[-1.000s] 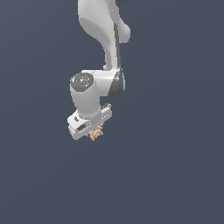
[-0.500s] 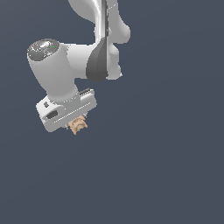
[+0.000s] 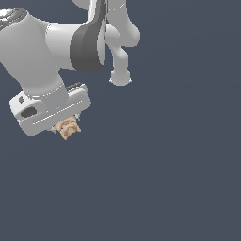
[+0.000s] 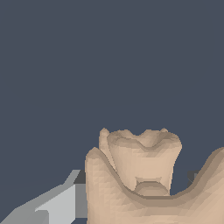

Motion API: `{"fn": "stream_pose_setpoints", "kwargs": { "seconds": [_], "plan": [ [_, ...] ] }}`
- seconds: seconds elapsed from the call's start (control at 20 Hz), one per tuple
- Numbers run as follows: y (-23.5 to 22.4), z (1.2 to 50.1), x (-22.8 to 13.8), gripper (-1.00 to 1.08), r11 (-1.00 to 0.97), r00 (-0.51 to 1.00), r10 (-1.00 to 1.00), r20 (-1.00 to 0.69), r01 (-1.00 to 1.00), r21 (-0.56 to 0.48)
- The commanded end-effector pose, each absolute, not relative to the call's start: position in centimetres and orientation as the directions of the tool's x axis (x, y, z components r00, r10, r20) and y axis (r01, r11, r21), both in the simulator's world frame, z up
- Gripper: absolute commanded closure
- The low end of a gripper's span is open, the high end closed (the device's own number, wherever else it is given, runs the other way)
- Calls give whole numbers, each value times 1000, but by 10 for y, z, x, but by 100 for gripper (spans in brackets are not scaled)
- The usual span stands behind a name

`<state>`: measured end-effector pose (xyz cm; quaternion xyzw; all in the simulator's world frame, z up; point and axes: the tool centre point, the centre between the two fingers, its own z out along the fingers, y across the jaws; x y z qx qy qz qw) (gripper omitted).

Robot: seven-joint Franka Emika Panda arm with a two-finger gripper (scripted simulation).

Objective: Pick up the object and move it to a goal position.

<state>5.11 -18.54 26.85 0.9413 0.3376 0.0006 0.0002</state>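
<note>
The object (image 3: 68,127) is a small tan, knobbly lump hanging just under the white gripper (image 3: 68,127) in the exterior view, toward that view's left. The gripper is shut on it, and its fingers are mostly hidden behind the hand's body. In the wrist view the object (image 4: 144,175) looks large and lumpy, with one grey finger (image 4: 57,203) showing beside it.
The white arm (image 3: 70,44) with its dark joint band fills the upper left of the exterior view. Around it is only a plain dark grey-blue background; no surface or edge can be made out.
The arm has carried the object toward the exterior view's left and closer to the camera, so wrist and hand now look much larger. The grip on the object has held.
</note>
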Motion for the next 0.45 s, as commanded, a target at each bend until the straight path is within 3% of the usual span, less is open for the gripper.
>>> {"fn": "stream_pose_setpoints", "kwargs": {
  "seconds": [0.0,0.4],
  "plan": [
    [-190,275,53,108,-772,772,636,0,636,0],
    [-192,278,54,108,-772,772,636,0,636,0]
  ]
}}
